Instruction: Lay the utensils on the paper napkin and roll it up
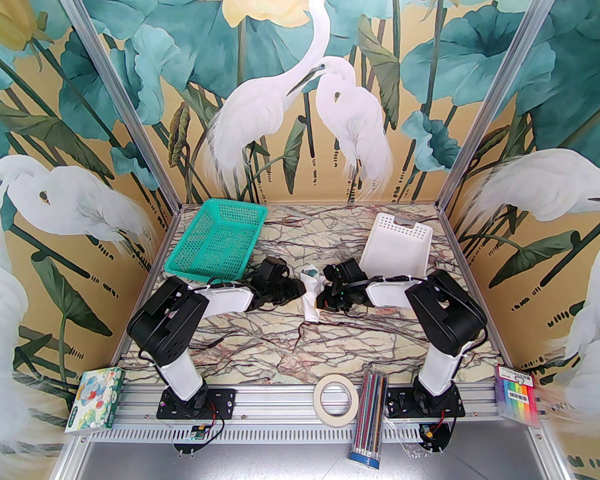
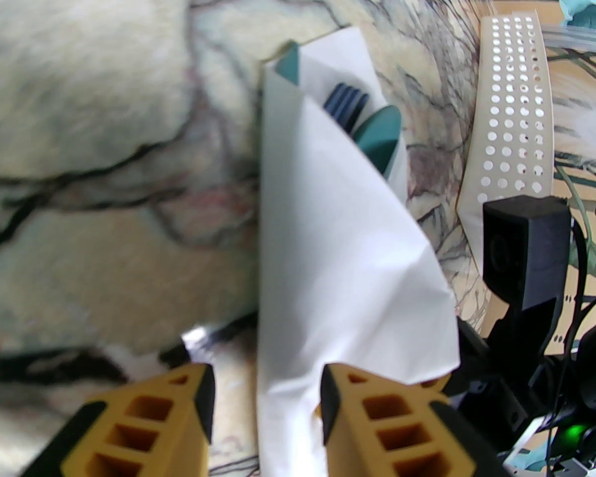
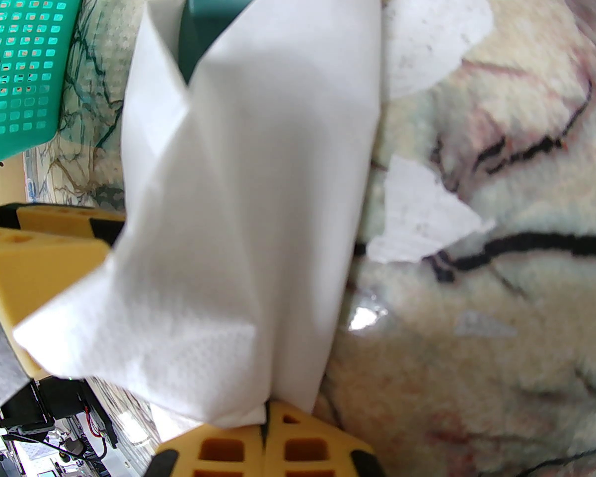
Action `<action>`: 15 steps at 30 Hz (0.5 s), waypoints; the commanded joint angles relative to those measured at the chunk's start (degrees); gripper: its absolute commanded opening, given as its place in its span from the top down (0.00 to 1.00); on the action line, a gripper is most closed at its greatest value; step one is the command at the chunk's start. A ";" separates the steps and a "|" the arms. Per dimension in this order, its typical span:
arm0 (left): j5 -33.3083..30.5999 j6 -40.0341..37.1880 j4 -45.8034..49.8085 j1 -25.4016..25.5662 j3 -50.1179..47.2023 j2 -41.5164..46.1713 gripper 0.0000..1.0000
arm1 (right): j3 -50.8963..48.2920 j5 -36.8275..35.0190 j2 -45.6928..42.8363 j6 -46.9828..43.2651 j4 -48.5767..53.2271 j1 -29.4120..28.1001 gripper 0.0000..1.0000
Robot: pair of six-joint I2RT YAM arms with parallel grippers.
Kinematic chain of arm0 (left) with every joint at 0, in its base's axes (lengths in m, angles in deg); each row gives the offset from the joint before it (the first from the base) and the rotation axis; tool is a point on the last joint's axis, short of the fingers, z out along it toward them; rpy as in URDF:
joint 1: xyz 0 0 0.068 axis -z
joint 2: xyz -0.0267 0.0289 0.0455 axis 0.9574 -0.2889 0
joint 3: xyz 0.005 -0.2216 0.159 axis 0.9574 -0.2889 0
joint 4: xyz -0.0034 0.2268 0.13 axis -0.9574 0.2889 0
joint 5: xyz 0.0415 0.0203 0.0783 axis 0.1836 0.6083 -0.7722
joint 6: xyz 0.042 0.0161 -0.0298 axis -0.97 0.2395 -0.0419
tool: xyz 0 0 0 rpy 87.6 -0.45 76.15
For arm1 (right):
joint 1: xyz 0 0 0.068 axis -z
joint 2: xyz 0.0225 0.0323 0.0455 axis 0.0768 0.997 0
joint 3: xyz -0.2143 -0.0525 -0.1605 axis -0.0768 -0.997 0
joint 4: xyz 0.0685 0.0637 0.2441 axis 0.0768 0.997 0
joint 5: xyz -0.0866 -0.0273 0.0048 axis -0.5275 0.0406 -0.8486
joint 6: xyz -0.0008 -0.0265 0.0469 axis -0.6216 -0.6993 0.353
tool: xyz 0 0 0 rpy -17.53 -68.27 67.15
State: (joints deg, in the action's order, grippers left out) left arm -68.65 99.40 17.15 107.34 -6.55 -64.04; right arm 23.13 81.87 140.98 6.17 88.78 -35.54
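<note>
Top: part-rolled paper napkin [image 1: 310,295] lies near-to-far on bench [image 1: 330,348] between left pincer [image 1: 296,288] and right pincer [image 1: 326,295]; left wrist: left pincer [image 2: 265,405] apart, straddling its near end, fork [image 2: 345,105] and spoon [image 2: 377,129] poking out far end; right wrist: right pincer [image 3: 265,440] together, apparently pinching napkin edge.

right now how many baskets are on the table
2. A green basket sits at the far left of the table, and a white perforated basket at the far right. No other seems hidden behind the arms.
</note>
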 commanded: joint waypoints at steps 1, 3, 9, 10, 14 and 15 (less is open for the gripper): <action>2.80 -1.82 -1.55 -0.29 2.01 -1.89 0.62 | -0.05 -3.52 0.95 -1.11 3.86 0.00 1.00; 3.46 -1.94 -1.40 -0.29 2.51 -2.52 0.64 | -0.05 -3.51 1.00 -1.19 3.88 -0.03 1.00; 2.79 -1.40 0.65 0.12 3.05 -4.09 0.69 | 0.18 -3.26 0.97 -1.28 3.83 -0.02 1.00; 2.32 -1.41 1.55 0.35 3.23 -4.37 0.69 | 0.29 -3.05 0.94 -1.28 3.72 0.02 0.99; -0.69 -2.21 6.22 2.19 4.47 -5.14 0.70 | 1.07 -2.63 0.60 -1.28 3.90 0.09 0.98; -1.61 -2.52 7.68 2.59 4.83 -5.28 0.70 | 1.21 -2.60 0.36 -1.28 3.95 0.11 0.97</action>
State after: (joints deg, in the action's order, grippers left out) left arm -68.33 98.35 19.47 108.23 -2.98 -67.56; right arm 23.70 81.78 140.98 5.93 89.83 -35.54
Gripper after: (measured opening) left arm 0.301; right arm 0.054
